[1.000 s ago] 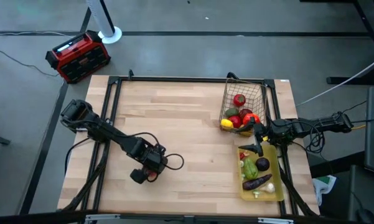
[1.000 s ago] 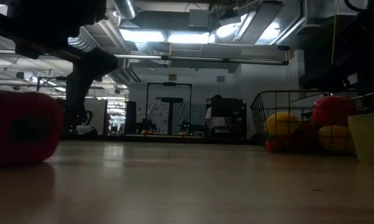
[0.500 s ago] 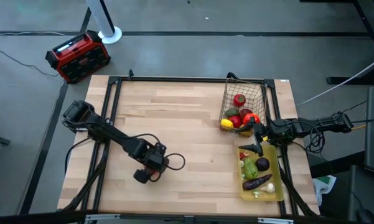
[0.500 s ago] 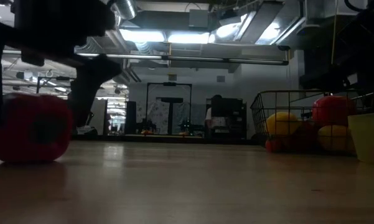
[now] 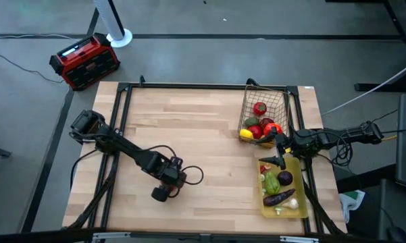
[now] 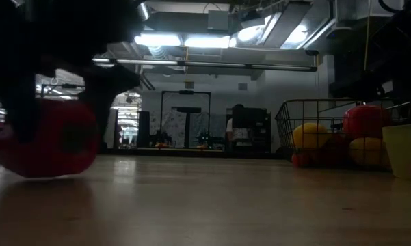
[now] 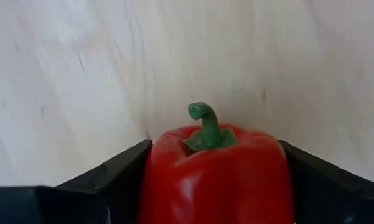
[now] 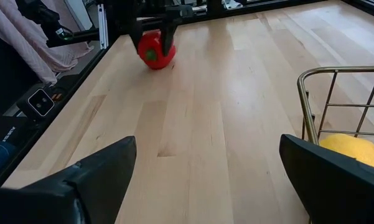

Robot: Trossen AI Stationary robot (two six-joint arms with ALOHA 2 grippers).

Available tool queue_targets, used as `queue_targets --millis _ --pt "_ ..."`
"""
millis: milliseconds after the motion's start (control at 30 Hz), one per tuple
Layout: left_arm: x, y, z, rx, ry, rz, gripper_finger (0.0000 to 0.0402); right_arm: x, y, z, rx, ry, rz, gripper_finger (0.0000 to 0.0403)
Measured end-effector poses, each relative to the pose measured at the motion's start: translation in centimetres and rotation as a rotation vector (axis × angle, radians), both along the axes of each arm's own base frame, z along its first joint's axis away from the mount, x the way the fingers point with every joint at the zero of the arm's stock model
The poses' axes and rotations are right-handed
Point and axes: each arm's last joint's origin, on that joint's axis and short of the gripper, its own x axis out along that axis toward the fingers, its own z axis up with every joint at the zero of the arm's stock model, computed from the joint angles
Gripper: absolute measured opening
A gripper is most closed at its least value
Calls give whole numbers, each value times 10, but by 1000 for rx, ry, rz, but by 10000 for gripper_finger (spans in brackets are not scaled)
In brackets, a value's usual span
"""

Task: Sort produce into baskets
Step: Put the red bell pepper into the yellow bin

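A red bell pepper [image 7: 215, 171] is clamped between the fingers of the left gripper [image 5: 163, 190] near the front left of the wooden table [image 5: 189, 135], its green stem [image 7: 205, 124] pointing toward the wrist camera; whether the pepper is resting on the boards or held just above them cannot be told from the dim low view. The right gripper [image 5: 278, 150] is held with its fingers spread wide and empty at the table's right side, between the brass-coloured wire basket [image 5: 262, 101] and the yellow tray [image 5: 298, 204]. Red, yellow and green produce is piled in the basket, a lemon [image 8: 351, 149] lying against its wire wall. In the tray, a green vegetable [image 5: 270, 181] and a purple eggplant [image 5: 278, 198] are seen among other pieces. A red-and-black box [image 5: 84, 61] is left on the floor beyond the table's far left corner.
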Motion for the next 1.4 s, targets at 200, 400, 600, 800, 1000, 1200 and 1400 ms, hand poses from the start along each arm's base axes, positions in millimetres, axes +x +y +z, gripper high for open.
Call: queue_targets --millis 200,400,600,800,1000,1200,1400 --pt "22 0 9 -102 -211 70 312 0 0 0 0 0 0 390" --pt "59 16 34 -184 -601 134 315 0 0 0 0 0 0 390" --pt "92 37 53 -259 -1008 201 316 0 0 0 0 0 0 390" --pt "128 37 47 -305 -1177 217 317 0 0 0 -1 0 0 390" --pt "184 29 47 -331 -1274 225 317 0 0 0 0 0 0 390" --pt "233 17 44 -364 -1354 224 317 0 0 0 0 0 0 390" --pt "263 -2 31 -396 -1406 203 317 0 0 0 0 0 0 390"
